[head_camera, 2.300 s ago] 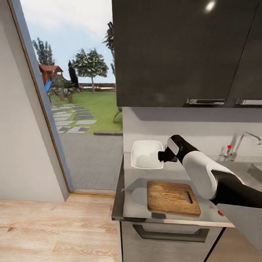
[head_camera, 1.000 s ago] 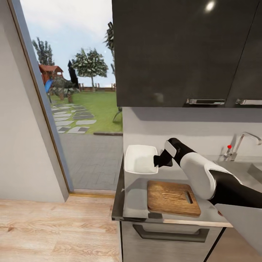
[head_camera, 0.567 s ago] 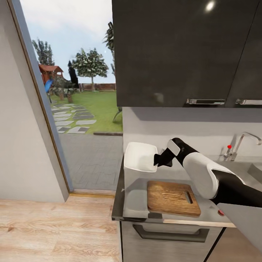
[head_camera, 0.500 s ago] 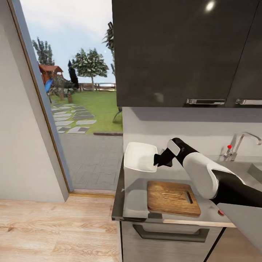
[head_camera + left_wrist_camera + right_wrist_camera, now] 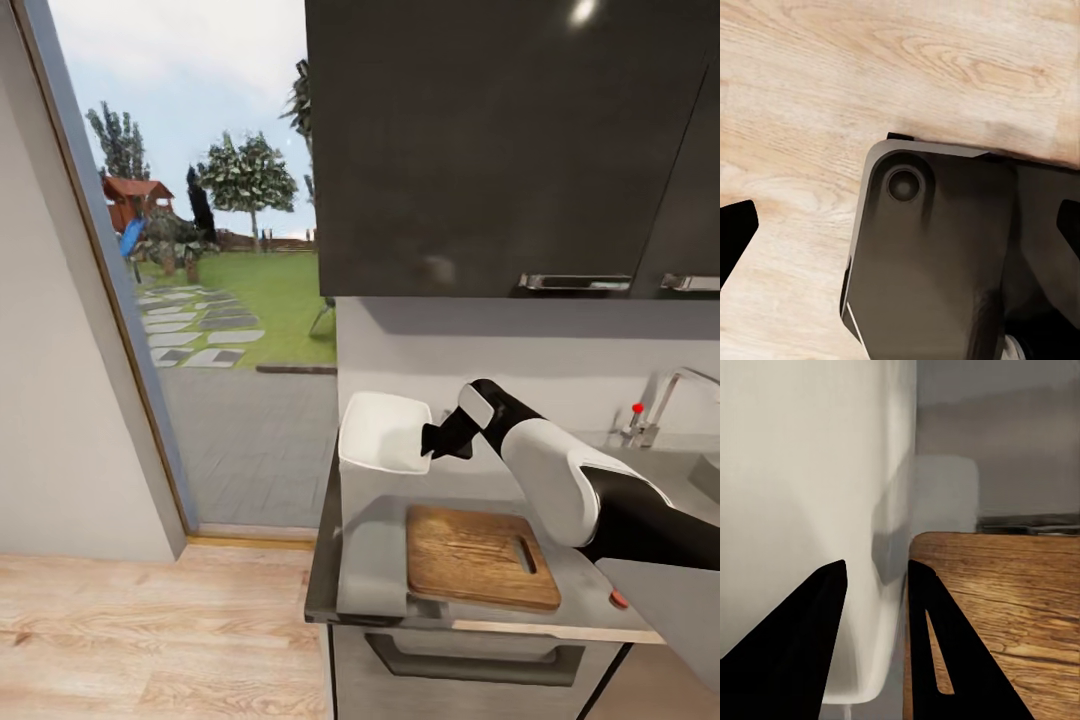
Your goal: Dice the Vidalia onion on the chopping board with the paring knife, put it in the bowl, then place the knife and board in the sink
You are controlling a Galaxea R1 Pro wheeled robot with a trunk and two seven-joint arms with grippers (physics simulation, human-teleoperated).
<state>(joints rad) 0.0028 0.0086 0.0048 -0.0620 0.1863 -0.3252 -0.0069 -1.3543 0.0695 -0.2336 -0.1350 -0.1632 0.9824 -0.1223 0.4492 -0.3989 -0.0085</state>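
Since two seconds ago our right gripper [image 5: 428,446] has lifted the bowl [image 5: 382,432] by its rim, pinched tight and tilted above the countertop [image 5: 372,545] behind the chopping board [image 5: 478,557], while the sink [image 5: 700,470] is cut off and our left gripper's [image 5: 900,225] fingers gape wide.

The bowl [image 5: 385,434] by the black gripper [image 5: 432,440] is plain white. The board [image 5: 480,557] is streaky brown wood. The countertop [image 5: 372,545] is smooth grey.

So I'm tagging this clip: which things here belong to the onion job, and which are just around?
Job:
bowl, held tilted by right gripper
chopping board
countertop
sink with tap

Around:
wall cabinets
drawer handle
wooden floor
doorway, garden
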